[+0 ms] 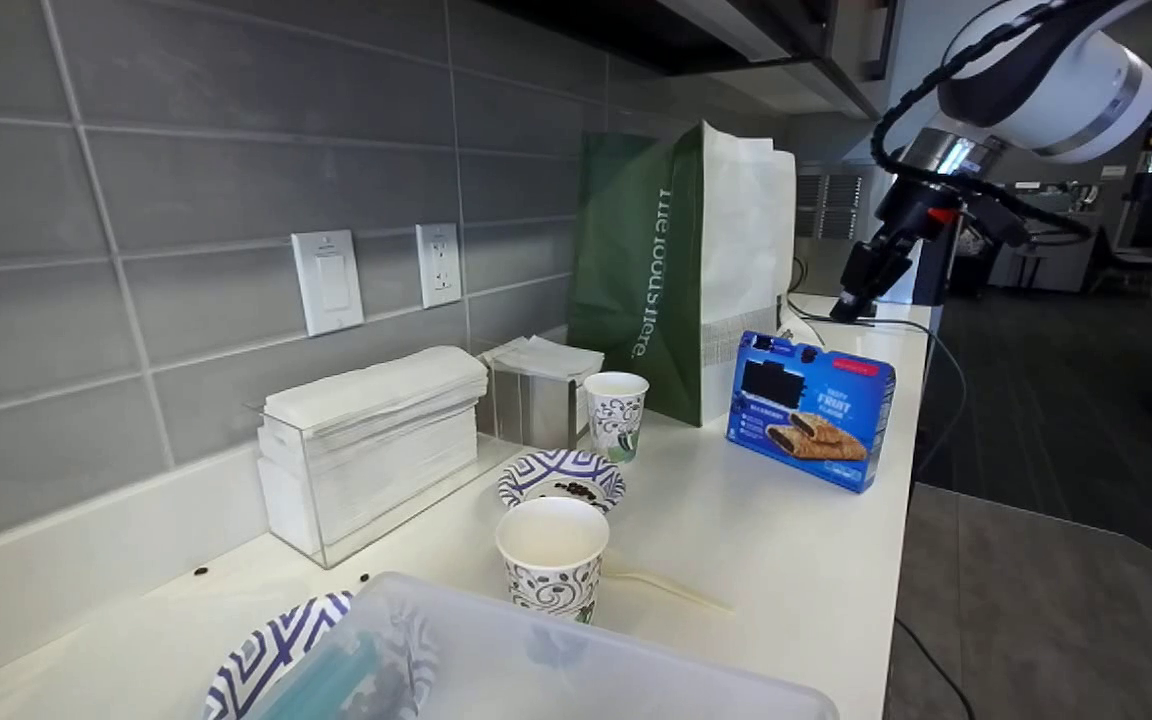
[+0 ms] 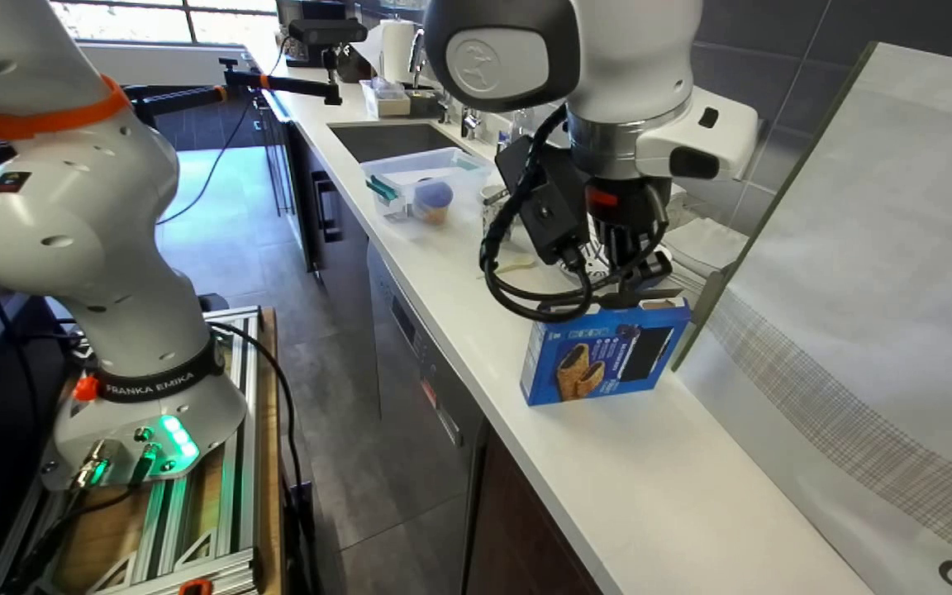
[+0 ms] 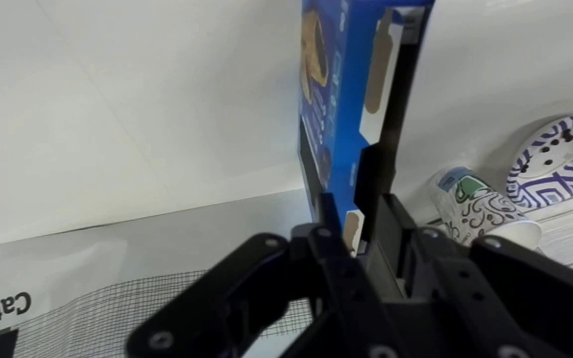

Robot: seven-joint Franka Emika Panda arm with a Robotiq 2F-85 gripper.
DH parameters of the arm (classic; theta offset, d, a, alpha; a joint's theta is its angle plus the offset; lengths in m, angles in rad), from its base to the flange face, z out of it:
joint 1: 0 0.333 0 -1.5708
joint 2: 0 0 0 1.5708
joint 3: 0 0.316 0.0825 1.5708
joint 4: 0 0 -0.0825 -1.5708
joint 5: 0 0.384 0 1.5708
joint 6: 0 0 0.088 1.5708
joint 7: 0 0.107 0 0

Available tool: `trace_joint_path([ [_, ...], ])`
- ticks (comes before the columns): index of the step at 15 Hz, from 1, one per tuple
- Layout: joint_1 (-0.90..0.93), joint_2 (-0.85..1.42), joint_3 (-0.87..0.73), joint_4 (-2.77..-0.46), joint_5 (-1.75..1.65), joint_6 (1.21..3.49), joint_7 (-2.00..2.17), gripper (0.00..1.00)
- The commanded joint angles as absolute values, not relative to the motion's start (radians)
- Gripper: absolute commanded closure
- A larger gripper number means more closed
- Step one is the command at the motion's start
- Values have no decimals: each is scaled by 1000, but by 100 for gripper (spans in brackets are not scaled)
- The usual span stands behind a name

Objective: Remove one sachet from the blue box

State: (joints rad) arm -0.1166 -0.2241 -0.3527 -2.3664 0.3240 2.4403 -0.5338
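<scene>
Counter (image 1: 766, 560): pale, smooth; back edge along the tiled wall (image 1: 236, 280), front edge opposite. Listed left to right, as in an exterior view.

Napkin dispenser (image 1: 376, 490): clear, full; near the back edge.

Shallow dish (image 1: 526, 475): patterned, dark beans (image 1: 581, 490) inside; between back and front edges.

Green paper bag (image 1: 626, 270): tall, upright; at the back edge.

Blue box (image 1: 811, 410): flat carton, printed with filled pastry bars; standing on a narrow side, just beside the bag and near the front edge. Top side open: a pale flap (image 3: 378, 79) with a brown patch, a long dark opening (image 3: 398, 99) beside it. Handling, by estimate: light, thin-walled; sides apt to bow if pinched, whole carton apt to lift or tip with anything pulled from it.

Sachet: one to be removed; none visible. Presumed within the box, below the opening, its position in the dark not legible. Expected light, slick and soft in its wrapper, the filling easily crushed. Recommended hold: the sealed end nearest the opening, a light pinch clear of the carton walls, then a straight upward draw.

Claw (image 3: 360, 206): black, above the box's open top, slanting down; fingers apart, no sachet seen between them. Contact with the carton: cannot be told.
</scene>
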Motion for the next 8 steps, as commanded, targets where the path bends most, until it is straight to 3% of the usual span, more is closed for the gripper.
trace_joint_path([
  [1, -89, -147, -366, -2316, 449, 2438, -643, 100],
  [8, -118, -71, -330, -2284, 536, 2411, -726, 100],
])
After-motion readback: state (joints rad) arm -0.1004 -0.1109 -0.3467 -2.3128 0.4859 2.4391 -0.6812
